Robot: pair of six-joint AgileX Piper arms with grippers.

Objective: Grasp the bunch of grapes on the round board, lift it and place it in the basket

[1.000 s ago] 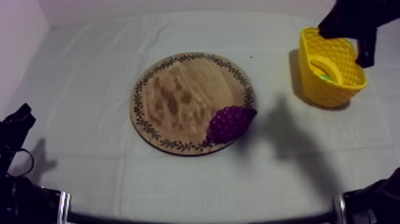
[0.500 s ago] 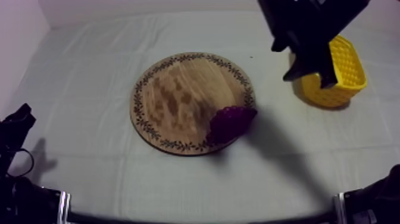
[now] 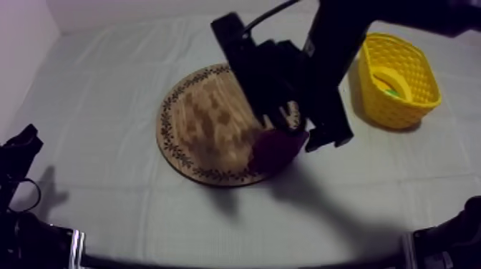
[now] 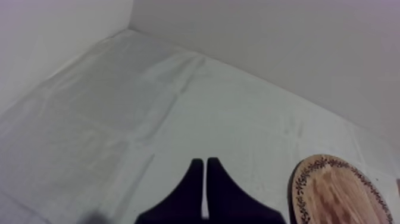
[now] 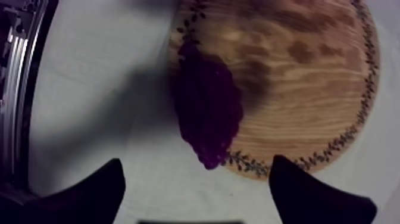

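The purple bunch of grapes (image 3: 275, 152) lies on the near right rim of the round wooden board (image 3: 204, 121), partly over the edge. My right arm reaches in from the upper right, and my right gripper (image 3: 297, 134) hangs just above the grapes. In the right wrist view its fingers (image 5: 95, 190) stand wide apart, open, with the grapes (image 5: 208, 113) below and between them on the board (image 5: 309, 77), untouched. My left gripper (image 3: 21, 152) rests low at the left; its fingers (image 4: 205, 179) lie together, shut on nothing.
The yellow basket (image 3: 422, 68) stands at the far right of the table, with something yellow and green inside. The left wrist view has the board's rim (image 4: 297, 184) beside my left gripper. Grey-white cloth (image 3: 107, 71) covers the table.
My right arm has swung from over the basket leftward and down to the grapes. Its fingers have stayed wide open. The grapes and my left arm have not moved.
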